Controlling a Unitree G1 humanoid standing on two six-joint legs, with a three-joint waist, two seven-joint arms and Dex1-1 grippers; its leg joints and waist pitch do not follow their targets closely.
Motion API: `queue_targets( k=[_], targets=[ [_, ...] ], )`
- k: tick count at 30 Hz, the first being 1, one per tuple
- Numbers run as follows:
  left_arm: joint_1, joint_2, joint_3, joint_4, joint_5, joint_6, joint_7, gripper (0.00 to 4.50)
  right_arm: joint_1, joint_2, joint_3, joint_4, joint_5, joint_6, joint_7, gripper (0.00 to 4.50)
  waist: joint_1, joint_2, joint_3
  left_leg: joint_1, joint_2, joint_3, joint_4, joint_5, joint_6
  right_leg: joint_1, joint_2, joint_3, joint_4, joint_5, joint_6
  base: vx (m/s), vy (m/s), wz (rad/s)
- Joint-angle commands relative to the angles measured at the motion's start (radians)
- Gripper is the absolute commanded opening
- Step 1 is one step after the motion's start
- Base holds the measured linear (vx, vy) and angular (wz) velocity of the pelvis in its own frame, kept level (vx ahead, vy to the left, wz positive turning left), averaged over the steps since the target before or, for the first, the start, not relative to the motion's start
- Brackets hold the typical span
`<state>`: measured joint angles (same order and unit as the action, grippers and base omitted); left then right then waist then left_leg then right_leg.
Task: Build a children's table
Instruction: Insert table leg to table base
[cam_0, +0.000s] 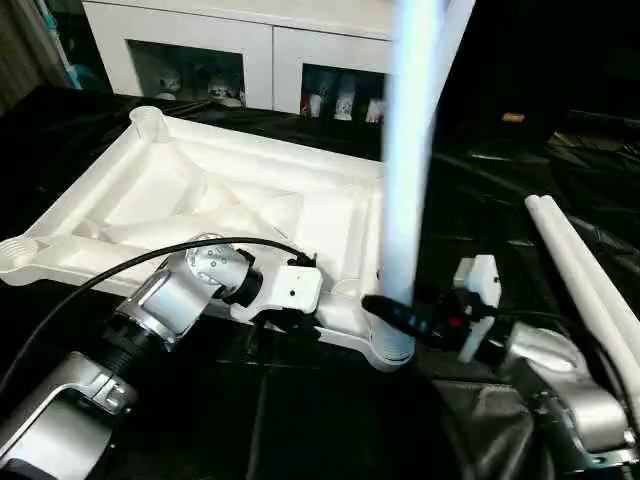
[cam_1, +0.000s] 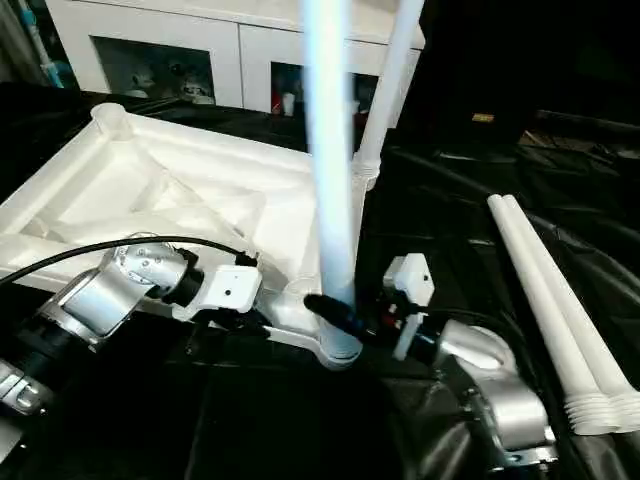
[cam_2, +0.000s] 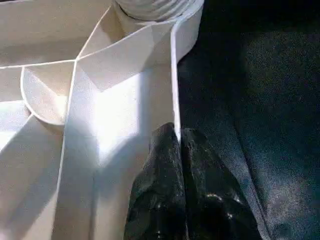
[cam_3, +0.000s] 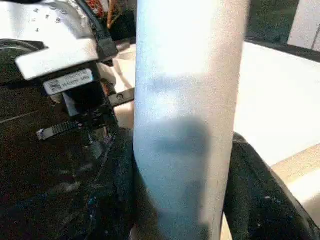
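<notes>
The children's table top (cam_0: 230, 200) lies upside down on black cloth, its ribbed underside facing up. My left gripper (cam_2: 179, 145) is shut on the thin wall of its near rim, close to the near right corner. A white leg (cam_0: 408, 150) stands upright in that corner's socket (cam_0: 390, 345). My right gripper (cam_0: 395, 310) is shut on the leg low down, one black finger (cam_3: 120, 190) on each side of the tube. A second leg (cam_1: 388, 80) stands upright at the far right corner. Two more legs (cam_1: 550, 300) lie side by side on the cloth to the right.
A white cabinet (cam_0: 250, 50) with glass doors stands behind the table top. Round sockets at the far left corner (cam_0: 150, 120) and the near left corner (cam_0: 18, 252) hold nothing. A black cable (cam_0: 130, 262) arcs over my left wrist. Black cloth covers the floor around.
</notes>
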<state>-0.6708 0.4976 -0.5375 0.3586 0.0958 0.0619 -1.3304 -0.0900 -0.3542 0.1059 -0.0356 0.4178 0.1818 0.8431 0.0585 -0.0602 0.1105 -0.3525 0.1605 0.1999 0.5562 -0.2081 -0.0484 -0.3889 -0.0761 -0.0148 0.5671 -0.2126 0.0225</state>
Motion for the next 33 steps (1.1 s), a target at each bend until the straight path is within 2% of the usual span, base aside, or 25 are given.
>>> queue_targets(
  k=[1, 3, 7, 10, 11, 13, 14, 15, 16, 17, 18, 19, 20, 21, 22, 23, 24, 25, 26, 27, 28, 31, 32, 33],
  targets=[
    [-0.010, 0.005, 0.019, 0.015, 0.031, 0.010, 0.043, 0.00, 0.068, -0.027, 0.009, 0.133, -0.092, 0.055, -0.045, 1.83, -0.006, 0.018, -0.013, 0.022, 0.085, -0.047, -0.103, -0.446, -0.049, -0.013, -0.078, 0.046, -0.083, -0.437, -0.168, 0.000, 0.000, 0.00],
    [-0.009, 0.004, 0.023, 0.021, 0.032, 0.013, 0.051, 0.00, 0.084, -0.019, 0.008, 0.108, -0.070, 0.060, -0.036, 1.83, -0.005, 0.018, -0.013, 0.025, 0.086, -0.045, -0.102, -0.438, -0.045, -0.013, -0.078, 0.047, -0.083, -0.419, -0.173, 0.000, 0.000, 0.00],
    [-0.015, 0.008, 0.024, 0.045, 0.043, 0.002, 0.067, 0.00, 0.112, -0.014, 0.000, 0.066, -0.030, 0.056, -0.033, 1.83, -0.002, 0.018, -0.013, 0.018, 0.086, -0.041, -0.103, -0.394, -0.036, -0.005, -0.079, 0.049, -0.079, -0.354, -0.182, 0.000, 0.000, 0.00],
    [-0.018, 0.006, 0.029, 0.050, 0.044, 0.001, 0.074, 0.00, 0.113, -0.003, -0.030, 0.048, 0.003, 0.062, -0.043, 1.83, -0.002, 0.018, -0.014, 0.017, 0.086, -0.040, -0.102, -0.377, -0.030, -0.003, -0.081, 0.049, -0.078, -0.351, -0.188, 0.000, 0.000, 0.00],
    [-0.021, 0.002, 0.041, 0.052, 0.040, -0.006, 0.090, 0.00, 0.104, 0.004, -0.059, 0.024, 0.039, 0.076, -0.052, 1.83, -0.003, 0.019, -0.017, 0.015, 0.086, -0.041, -0.102, -0.368, -0.028, 0.001, -0.082, 0.048, -0.077, -0.349, -0.191, 0.000, 0.000, 0.00],
    [-0.021, -0.005, 0.062, 0.049, 0.030, -0.018, 0.119, 0.00, 0.097, 0.004, -0.079, -0.012, 0.074, 0.092, -0.053, 1.83, -0.003, 0.019, -0.018, 0.014, 0.087, -0.041, -0.101, -0.354, -0.028, 0.002, -0.080, 0.047, -0.074, -0.328, -0.197, 0.000, 0.000, 0.00],
    [-0.021, -0.007, 0.070, 0.047, 0.028, -0.025, 0.130, 0.00, 0.095, 0.004, -0.084, -0.024, 0.083, 0.095, -0.053, 1.83, -0.003, 0.017, -0.030, 0.012, 0.086, -0.038, -0.094, -0.285, -0.013, 0.012, -0.079, 0.045, -0.063, -0.244, -0.211, 0.000, 0.000, 0.00],
    [-0.021, -0.012, 0.081, 0.046, 0.022, -0.036, 0.146, 0.00, 0.095, 0.003, -0.088, -0.038, 0.094, 0.101, -0.050, 1.83, -0.003, 0.017, -0.030, 0.012, 0.086, -0.038, -0.094, -0.285, -0.013, 0.012, -0.079, 0.045, -0.063, -0.244, -0.211, 0.000, 0.000, 0.00],
    [-0.019, -0.026, 0.119, 0.026, -0.027, 0.000, 0.144, 0.00, 0.095, 0.001, -0.097, -0.075, 0.124, 0.120, -0.042, 1.83, 0.000, 0.020, -0.036, 0.010, 0.083, -0.028, -0.084, -0.183, 0.023, 0.015, -0.076, 0.042, -0.053, -0.127, -0.238, 0.000, 0.000, 0.00],
    [-0.015, -0.029, 0.143, -0.001, -0.066, 0.030, 0.125, 0.28, 0.093, -0.001, -0.103, -0.101, 0.147, 0.136, -0.039, 1.83, 0.001, 0.019, -0.039, 0.008, 0.080, -0.023, -0.077, -0.153, 0.040, 0.017, -0.076, 0.043, -0.045, -0.074, -0.262, 0.000, 0.000, 0.00],
    [-0.011, -0.030, 0.161, -0.025, -0.099, 0.055, 0.109, 0.45, 0.093, -0.004, -0.106, -0.122, 0.165, 0.148, -0.039, 1.83, 0.000, 0.018, -0.044, 0.002, 0.077, -0.024, -0.072, -0.123, 0.049, 0.021, -0.074, 0.042, -0.038, -0.030, -0.270, 0.000, 0.000, 0.00],
    [-0.011, -0.030, 0.161, -0.025, -0.099, 0.055, 0.109, 0.57, 0.093, -0.004, -0.106, -0.122, 0.165, 0.148, -0.039, 1.83, 0.001, 0.018, -0.056, -0.001, 0.072, -0.021, -0.059, -0.037, 0.076, 0.027, -0.070, 0.040, -0.019, 0.112, -0.287, 0.000, 0.000, 0.00],
    [-0.009, -0.030, 0.171, -0.037, -0.118, 0.067, 0.099, 0.57, 0.092, -0.006, -0.108, -0.133, 0.175, 0.154, -0.039, 1.83, -0.002, 0.013, -0.062, -0.008, 0.067, -0.019, -0.050, 0.043, 0.112, 0.032, -0.065, 0.037, -0.002, 0.248, -0.310, 0.000, 0.000, 0.00],
    [0.003, -0.027, 0.216, -0.101, -0.206, 0.157, 0.061, 0.70, 0.087, -0.018, -0.103, -0.162, 0.190, 0.170, -0.032, 1.83, -0.002, 0.008, -0.068, -0.010, 0.066, -0.017, -0.043, 0.088, 0.138, 0.034, -0.064, 0.036, 0.006, 0.335, -0.333, 0.000, 0.000, 0.00],
    [0.011, -0.023, 0.254, -0.153, -0.280, 0.231, 0.032, 0.70, 0.081, -0.029, -0.096, -0.182, 0.197, 0.184, -0.024, 1.83, -0.003, 0.006, -0.070, -0.012, 0.064, -0.016, -0.040, 0.105, 0.137, 0.037, -0.064, 0.037, 0.014, 0.377, -0.345, 0.000, 0.000, 0.00],
    [0.013, -0.024, 0.284, -0.183, -0.335, 0.282, 0.019, 0.93, 0.076, -0.036, -0.092, -0.193, 0.198, 0.190, -0.019, 1.83, -0.001, 0.004, -0.066, -0.017, 0.061, -0.012, -0.035, 0.104, 0.150, 0.033, -0.063, 0.037, 0.015, 0.407, -0.360, 0.000, 0.000, 0.00],
    [0.013, -0.024, 0.286, -0.185, -0.340, 0.286, 0.019, 0.93, 0.075, -0.036, -0.092, -0.194, 0.198, 0.191, -0.019, 1.83, -0.002, 0.006, -0.062, -0.018, 0.061, -0.012, -0.037, 0.084, 0.156, 0.031, -0.064, 0.036, 0.012, 0.386, -0.362, 0.000, 0.000, 0.00],
    [0.006, -0.033, 0.332, -0.210, -0.419, 0.341, 0.023, 0.98, 0.064, -0.044, -0.088, -0.207, 0.199, 0.206, -0.016, 1.83, -0.002, 0.008, -0.059, -0.015, 0.064, -0.011, -0.038, 0.038, 0.153, 0.031, -0.065, 0.035, 0.007, 0.300, -0.356, 0.000, 0.000, 0.00],
    [0.004, -0.036, 0.338, -0.211, -0.428, 0.347, 0.026, 1.05, 0.063, -0.045, -0.087, -0.208, 0.198, 0.207, -0.016, 1.83, 0.000, 0.005, -0.059, -0.013, 0.068, -0.012, -0.040, 0.010, 0.142, 0.030, -0.064, 0.034, 0.003, 0.213, -0.350, 0.000, 0.000, 0.00],
    [-0.004, -0.051, 0.364, -0.214, -0.456, 0.367, 0.042, 1.05, 0.057, -0.048, -0.086, -0.212, 0.194, 0.212, -0.016, 1.83, 0.000, 0.004, -0.058, -0.012, 0.069, -0.011, -0.041, -0.004, 0.135, 0.029, -0.061, 0.034, -0.001, 0.169, -0.345, 0.000, 0.000, 0.00],
    [-0.015, -0.073, 0.396, -0.218, -0.490, 0.395, 0.064, 1.18, 0.050, -0.052, -0.082, -0.218, 0.193, 0.219, -0.017, 1.83, 0.003, 0.005, -0.056, -0.009, 0.070, -0.011, -0.041, -0.031, 0.118, 0.027, -0.062, 0.034, -0.005, 0.094, -0.338, 0.000, 0.000, 0.00],
    [-0.054, -0.158, 0.479, -0.236, -0.599, 0.525, 0.162, 1.41, 0.022, -0.054, -0.066, -0.211, 0.174, 0.223, -0.033, 1.83, 0.006, 0.002, -0.061, -0.004, 0.072, -0.011, -0.039, -0.058, 0.086, 0.023, -0.061, 0.034, -0.008, 0.012, -0.333, 0.000, 0.000, 0.00],
    [-0.061, -0.191, 0.499, -0.248, -0.640, 0.563, 0.192, 1.63, 0.011, -0.054, -0.058, -0.202, 0.156, 0.217, -0.042, 1.83, 0.007, -0.001, -0.060, -0.008, 0.071, -0.012, -0.038, -0.070, 0.080, 0.023, -0.063, 0.035, -0.010, -0.015, -0.325, 0.000, 0.000, 0.00],
    [-0.063, -0.208, 0.507, -0.257, -0.672, 0.590, 0.200, 1.63, 0.004, -0.052, -0.055, -0.195, 0.149, 0.212, -0.043, 1.83, 0.008, 0.000, -0.063, -0.009, 0.071, -0.013, -0.037, -0.073, 0.076, 0.026, -0.065, 0.035, -0.009, -0.029, -0.321, 0.000, 0.000, 0.00]
  ],
)
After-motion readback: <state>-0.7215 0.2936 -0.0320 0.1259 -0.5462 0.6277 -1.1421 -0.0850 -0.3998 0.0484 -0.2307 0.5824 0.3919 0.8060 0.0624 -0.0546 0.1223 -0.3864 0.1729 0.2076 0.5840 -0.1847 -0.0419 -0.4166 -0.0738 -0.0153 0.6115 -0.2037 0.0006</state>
